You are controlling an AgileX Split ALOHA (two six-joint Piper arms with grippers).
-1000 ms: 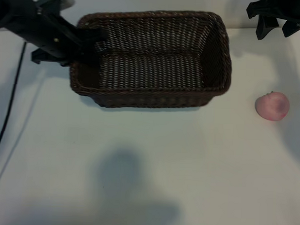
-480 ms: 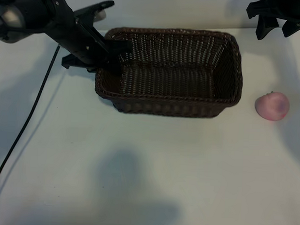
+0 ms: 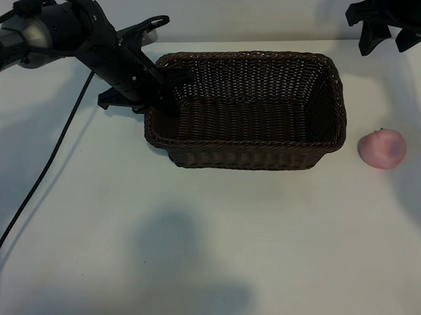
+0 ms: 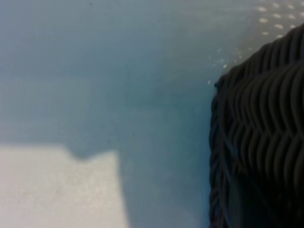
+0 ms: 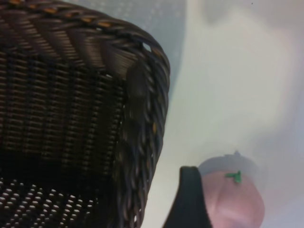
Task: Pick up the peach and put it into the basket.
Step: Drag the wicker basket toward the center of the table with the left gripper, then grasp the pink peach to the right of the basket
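Peach [image 3: 381,149], small, round and pale pink, rests on the white desk [image 3: 214,247] at right, beside the dark-brown woven wicker basket [image 3: 245,157]. Left gripper [image 3: 164,87] jaws clamp the basket's left rim; right gripper [image 3: 384,36], upper right, has wide jaws.

Light falls on my desk [image 3: 215,234] from above, soft and even, with no glare. A broad blurred shadow lies across its near middle in the exterior view, and fainter grey ones spread at both sides. My left wrist view is badly out of focus: the basket [image 4: 261,142] weave smears, and half the desk there sits in bluish shade. In my right wrist view the peach [image 5: 237,199] is soft-edged and hazy.
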